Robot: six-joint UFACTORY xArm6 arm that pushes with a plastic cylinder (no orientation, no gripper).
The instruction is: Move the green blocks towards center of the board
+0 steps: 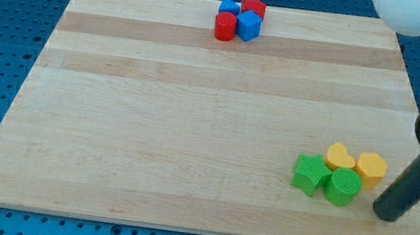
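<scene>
A green star block and a green cylinder lie side by side near the board's bottom right. Two yellow blocks, a rounded one and a hexagon, sit just above them and touch them. My tip rests on the board just to the right of the green cylinder and below the yellow hexagon, a small gap from the cylinder.
A cluster of two red blocks and two blue blocks sits at the board's top edge, near the middle. The wooden board ends just below and to the right of my tip.
</scene>
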